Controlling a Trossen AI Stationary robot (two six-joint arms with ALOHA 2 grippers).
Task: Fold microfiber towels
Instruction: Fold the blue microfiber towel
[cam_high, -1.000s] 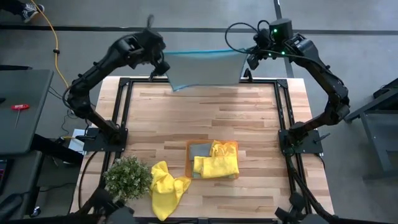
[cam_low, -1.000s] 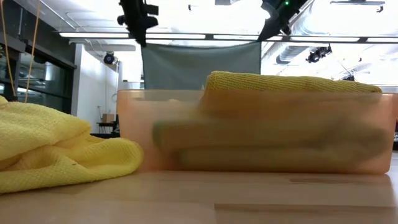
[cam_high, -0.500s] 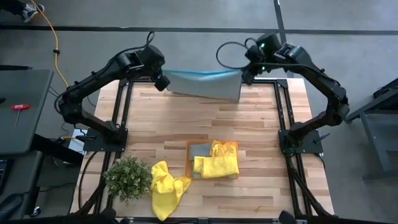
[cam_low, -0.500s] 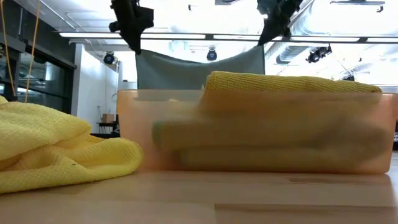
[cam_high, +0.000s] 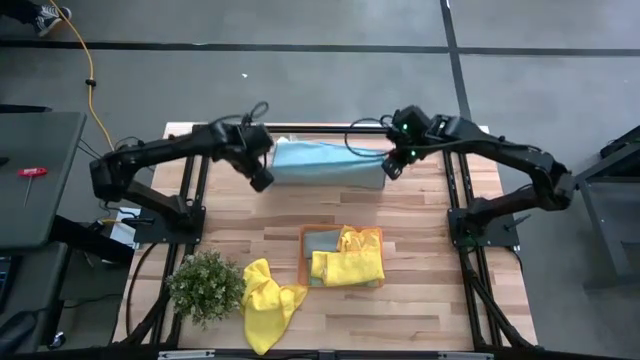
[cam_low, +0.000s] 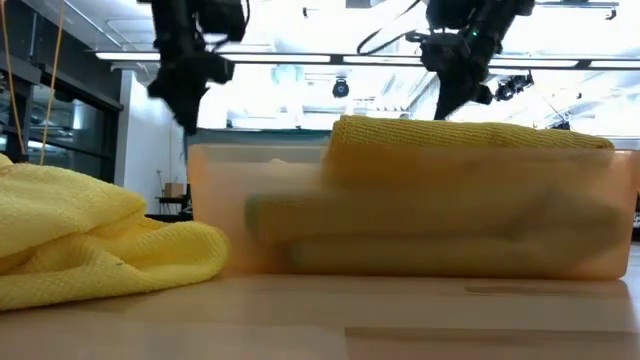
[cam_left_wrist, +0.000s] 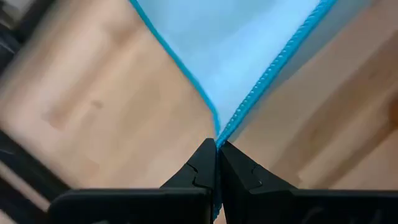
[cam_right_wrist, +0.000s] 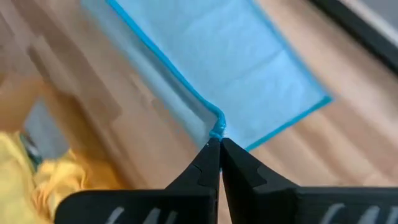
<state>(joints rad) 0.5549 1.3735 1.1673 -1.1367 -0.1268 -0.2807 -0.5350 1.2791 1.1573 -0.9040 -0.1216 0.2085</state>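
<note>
- High view: the shallow translucent orange tray (cam_high: 341, 232) near the table's front holds folded bright yellow microfiber towels (cam_high: 350, 262) and a grey-blue cloth (cam_high: 321, 242).
- A light blue microfiber towel (cam_high: 325, 162) is held up over the table's far part.
- The left gripper (cam_high: 260, 180) and right gripper (cam_high: 390, 168) are each clamped tight on one of its corners.
- A crumpled yellow towel (cam_high: 268, 300) lies beside the tray.

- From low down, my bin (cam_low: 420, 215) hides the blue towel (cam_high: 325, 162); bin contents only a blur.
- My left wrist view: table (cam_left_wrist: 112, 118) smeared.
- My right wrist view: yellow towel (cam_low: 95, 240) cut off at frame edge.
</note>
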